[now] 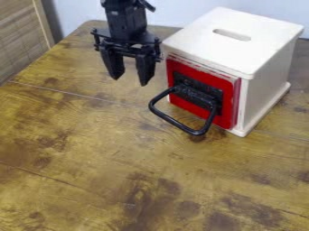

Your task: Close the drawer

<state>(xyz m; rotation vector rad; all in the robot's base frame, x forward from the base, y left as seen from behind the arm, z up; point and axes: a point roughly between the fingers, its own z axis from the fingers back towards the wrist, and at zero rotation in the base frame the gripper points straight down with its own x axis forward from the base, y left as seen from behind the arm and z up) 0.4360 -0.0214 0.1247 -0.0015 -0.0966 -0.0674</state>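
While nothing sits between its two dark fingers, the black tool [128,70] hangs over the scuffed brown wooden worktop [85,153] at the left of the scene, pointing straight down. Its fingers look clearly apart at the tips, and it reads as open. It stands apart from the handle and from the box, touching neither.

To its right lies the red-fronted drawer [200,90], with a black bracket and a large black loop handle [182,113] that droops forward onto the worktop. This drawer sits in the side of a pale wooden box with a slotted top [236,54]. Its red face looks close to flush with the box; whether a small gap remains is hard to tell.

Judging from this, the step in hand is either lining up for a push or finishing after one. If a gap remains, the next move calls for bringing the tool against the red face and pressing it squarely inward, clear of the loop.
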